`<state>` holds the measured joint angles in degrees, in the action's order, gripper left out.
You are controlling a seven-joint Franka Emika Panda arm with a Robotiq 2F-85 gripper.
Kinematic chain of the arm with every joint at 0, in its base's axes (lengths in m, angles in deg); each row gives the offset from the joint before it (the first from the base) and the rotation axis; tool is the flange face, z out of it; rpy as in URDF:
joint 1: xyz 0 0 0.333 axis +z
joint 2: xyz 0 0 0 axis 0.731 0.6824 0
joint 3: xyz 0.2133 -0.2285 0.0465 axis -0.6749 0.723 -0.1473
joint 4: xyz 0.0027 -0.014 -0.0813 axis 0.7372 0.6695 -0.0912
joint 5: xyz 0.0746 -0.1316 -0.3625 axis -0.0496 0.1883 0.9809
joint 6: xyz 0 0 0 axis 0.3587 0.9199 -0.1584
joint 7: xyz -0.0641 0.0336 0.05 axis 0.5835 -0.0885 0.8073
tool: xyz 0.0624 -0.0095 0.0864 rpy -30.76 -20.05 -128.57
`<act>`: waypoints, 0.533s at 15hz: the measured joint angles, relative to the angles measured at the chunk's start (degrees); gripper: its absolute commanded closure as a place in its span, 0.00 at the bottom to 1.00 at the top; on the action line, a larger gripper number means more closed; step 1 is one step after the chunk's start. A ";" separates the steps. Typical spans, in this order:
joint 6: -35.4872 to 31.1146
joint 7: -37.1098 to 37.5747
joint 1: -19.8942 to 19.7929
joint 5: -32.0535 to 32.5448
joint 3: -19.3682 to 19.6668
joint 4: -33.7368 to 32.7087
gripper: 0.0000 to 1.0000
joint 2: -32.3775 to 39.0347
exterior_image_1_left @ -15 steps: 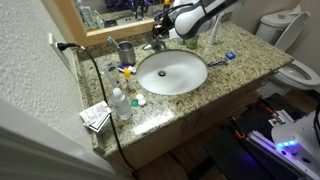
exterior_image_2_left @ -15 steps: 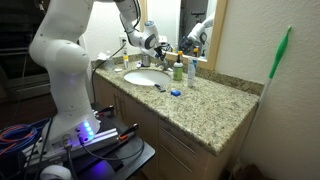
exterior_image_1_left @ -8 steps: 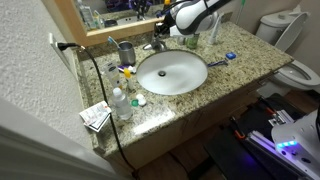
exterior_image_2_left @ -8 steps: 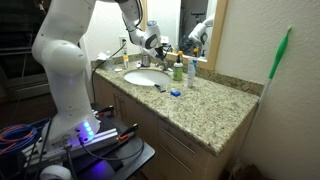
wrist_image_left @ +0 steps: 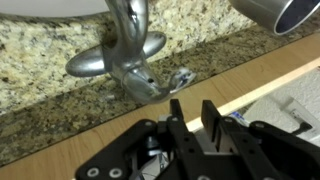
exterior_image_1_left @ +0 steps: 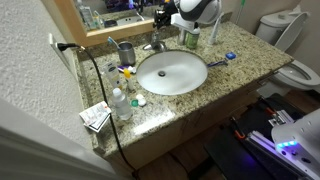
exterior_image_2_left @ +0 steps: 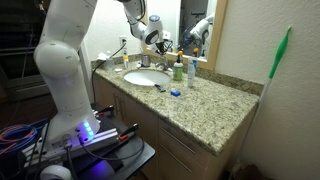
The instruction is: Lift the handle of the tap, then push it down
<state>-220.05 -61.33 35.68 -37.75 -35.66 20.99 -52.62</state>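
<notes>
Handle [wrist_image_left: 141, 80], claw [wrist_image_left: 194, 112] just beside, apart

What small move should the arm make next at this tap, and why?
Probably ease the gripper toward the handle of the tap. In the wrist view its fingers sit slightly apart, holding nothing, with the wooden mirror frame showing between them and the handle, so it cannot lift or push until they touch. Whether the handle is up or down is unclear.
</notes>
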 measured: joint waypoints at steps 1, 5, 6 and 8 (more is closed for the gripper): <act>-0.70 0.01 -0.68 0.00 -1.19 -0.16 0.93 -0.67; -3.86 0.77 -0.92 0.00 -3.41 -0.32 0.50 -3.50; -3.42 1.13 -0.70 0.02 -3.17 -0.21 0.43 -4.35; -1.34 2.17 1.23 0.53 0.15 0.88 0.29 -7.25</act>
<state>-221.39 -59.16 36.91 -37.22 -35.52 21.87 -59.87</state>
